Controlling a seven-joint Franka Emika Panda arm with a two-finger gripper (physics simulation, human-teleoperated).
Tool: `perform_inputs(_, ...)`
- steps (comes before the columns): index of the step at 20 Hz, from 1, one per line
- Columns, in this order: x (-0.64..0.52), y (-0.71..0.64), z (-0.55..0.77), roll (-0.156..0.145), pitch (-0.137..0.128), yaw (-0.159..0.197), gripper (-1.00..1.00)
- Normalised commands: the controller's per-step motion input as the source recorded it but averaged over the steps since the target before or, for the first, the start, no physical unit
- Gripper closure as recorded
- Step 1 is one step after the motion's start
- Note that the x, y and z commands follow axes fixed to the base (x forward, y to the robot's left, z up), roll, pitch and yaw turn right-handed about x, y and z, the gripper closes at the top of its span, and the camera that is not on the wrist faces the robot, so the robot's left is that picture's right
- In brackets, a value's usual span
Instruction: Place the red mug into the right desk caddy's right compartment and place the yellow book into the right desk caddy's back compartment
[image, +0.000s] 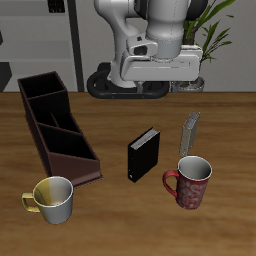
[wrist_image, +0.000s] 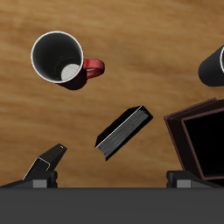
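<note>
Exterior view: my gripper (image: 160, 62) hangs high over the table's back, its jaw state untellable; the red mug (image: 190, 181) stands near the front edge, the yellow book (image: 189, 134) upright just behind it, the right desk caddy (image: 56, 125) well apart. Wrist view: red mug (wrist_image: 61, 59), black book (wrist_image: 122, 132) and caddy (wrist_image: 201, 140) lie below me.

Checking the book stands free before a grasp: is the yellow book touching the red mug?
Apart. The exterior view shows bare table between the yellow book and the red mug.
</note>
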Motion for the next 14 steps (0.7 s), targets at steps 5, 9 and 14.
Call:
perform_inputs(5,0.42,0.68,-0.15,-0.003,0.019,0.011,-1.0)
perform_inputs(9,0.26,0.54,-0.05,0.028,0.01,-0.021,-1.0)
perform_inputs(14,0.27,0.43,-0.01,0.009,-0.022,0.01,-1.0)
